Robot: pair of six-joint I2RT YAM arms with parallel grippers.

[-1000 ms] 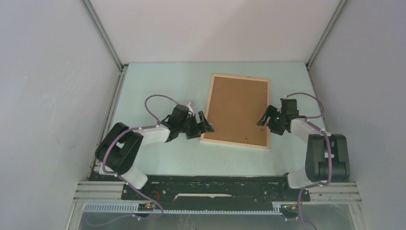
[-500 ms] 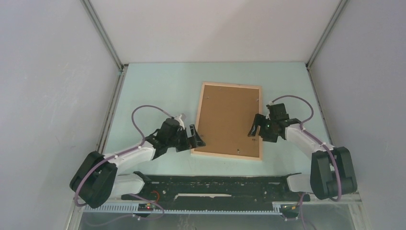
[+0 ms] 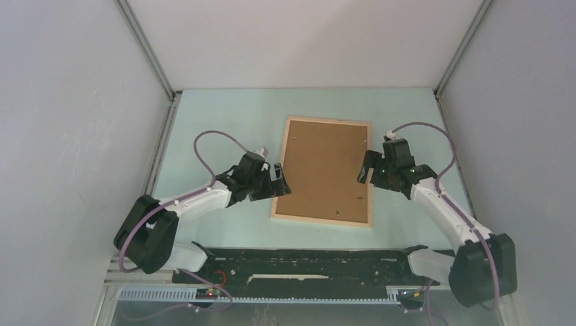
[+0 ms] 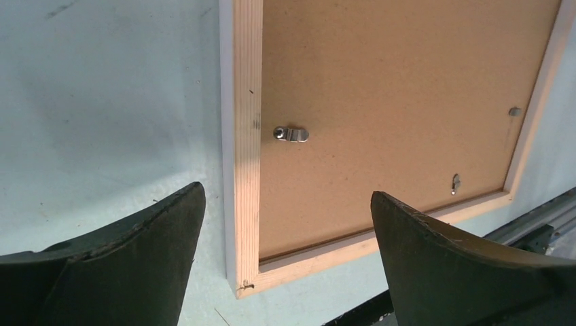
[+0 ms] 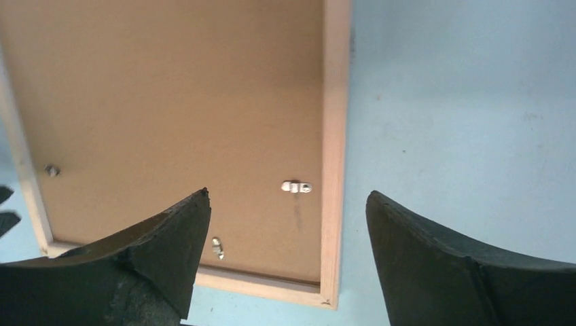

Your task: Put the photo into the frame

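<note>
**On the pale green table (image 3: pixel 224 122), face down and flanked by open jaws**

At the left long rail, the left gripper (image 3: pixel 278 180) hung with its black fingers (image 4: pixel 136 238) parted wide, gripping nothing; the rail's near corner lay between them. The right gripper (image 3: pixel 367 170) was likewise released, its jaws straddling the right long rail. Between the two lay the rectangular picture frame of thin light wood (image 3: pixel 321 221), flat and back upward. Its long axis ran away from the arm bases toward the far wall, slightly skewed. A plain brown backing board (image 3: pixel 325 170) filled it, with small metal turn clips (image 4: pixel 291 134) just inside the rails.
</note>
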